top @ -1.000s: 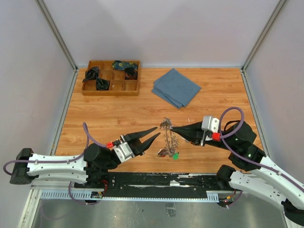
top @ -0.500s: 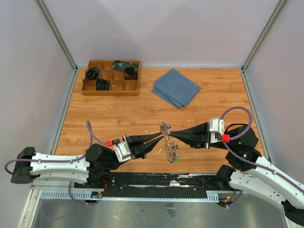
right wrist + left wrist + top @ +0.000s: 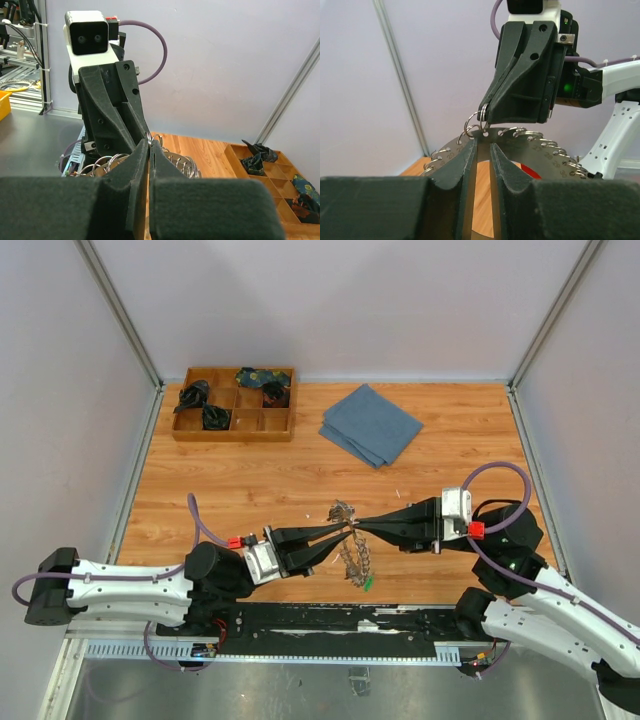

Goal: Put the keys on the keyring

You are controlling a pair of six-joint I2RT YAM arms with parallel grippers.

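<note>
Left gripper (image 3: 482,142), having narrowed to a slit, is now meeting the keyring (image 3: 550,148) that the right gripper (image 3: 150,142) is pinching shut. Two-handed threading looks possible, though the left's hold is unclear.

Shiny silver metal on the keyring (image 3: 352,555); matt black plastic on left gripper (image 3: 340,533) and right gripper (image 3: 362,524); smooth, faintly glossy wood-grain tabletop (image 3: 240,490); soft blue woven cloth (image 3: 372,425).

Top view: keyring (image 3: 351,542) at frame centre too small to resolve; single keys (image 3: 356,562) not separable. Tray (image 3: 235,436) contents, upper left: dark bundles, unidentifiable. Right arm (image 3: 512,545) cut off at lower right corner.

Left wrist view: left gripper (image 3: 482,145) fingers (image 3: 452,175) cover keyring's lower part; clamping indeterminate.

Right wrist view: right gripper (image 3: 149,146) fingers (image 3: 131,180) mask most of keyring; tray cut by right edge.
</note>
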